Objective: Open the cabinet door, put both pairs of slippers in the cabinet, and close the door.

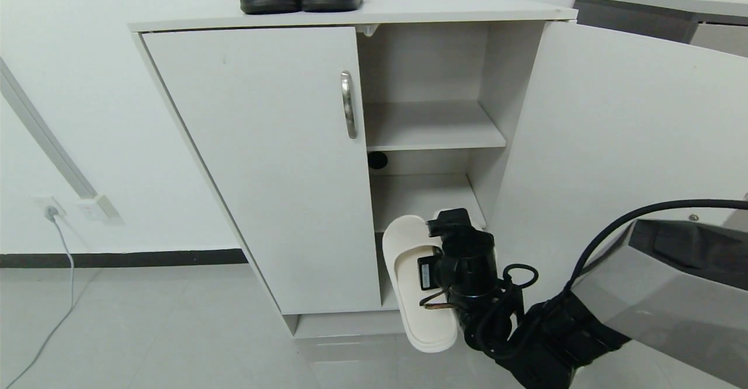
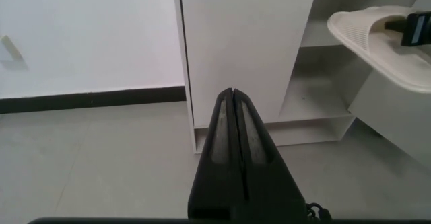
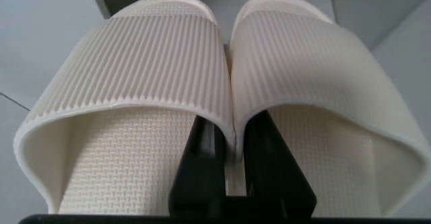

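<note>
Right wrist view: right gripper [image 3: 230, 150] clenched on the straps of the white slippers [image 3: 168, 69], at the lower opening of the cabinet [image 1: 514, 85] (left gripper [image 2: 232, 96] closed, empty); heels may snag the shelf [image 1: 421, 193] and twist free.

Slanted conduit [image 1: 41, 129] on the white wall [image 1: 87, 56], down to a small box [image 1: 98, 208]. Socket [image 1: 49, 207] just beside, grey cable [image 1: 61, 232] trailing over pale floor tiles [image 1: 146, 330]. Black skirting [image 1: 117, 258] below.
</note>
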